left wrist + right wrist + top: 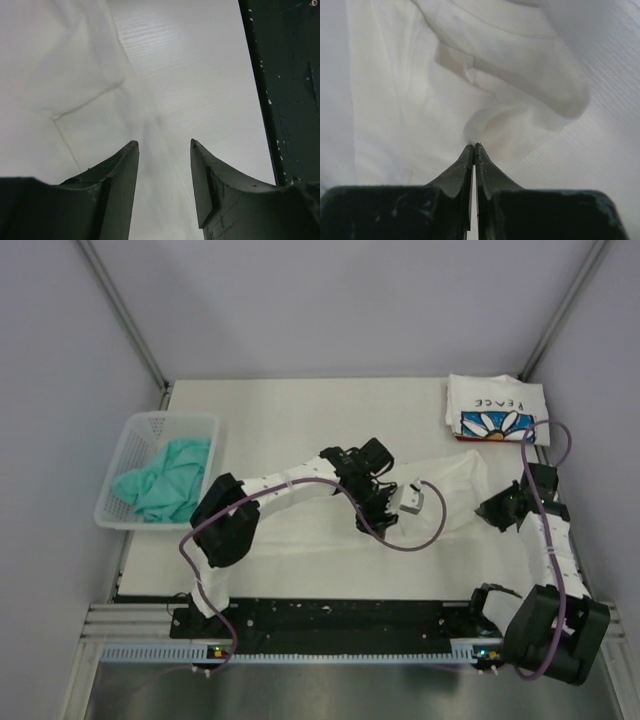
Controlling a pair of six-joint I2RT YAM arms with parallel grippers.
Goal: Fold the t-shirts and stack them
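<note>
The white t-shirt [460,480] looks light and limp, so it is best taken at a hem or corner. The right pincer [474,146] is clamped on a pucker of it (the left pincer [163,142] stands apart, empty).

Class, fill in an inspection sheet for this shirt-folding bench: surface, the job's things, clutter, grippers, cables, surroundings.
Surface: white table, dark rail along the near edge.
Job's things: large white t-shirt spread mid-table under both arms; PEACE t-shirt folded at far right; teal t-shirt crumpled in the basket.
Clutter: white mesh basket at the left edge.
Grippers: left gripper open above the white cloth; right gripper shut, pinching a puckered fold of it.
Cables: purple cables loop off both arms, one over the shirt.
Surroundings: plain grey walls, metal frame posts.
</note>
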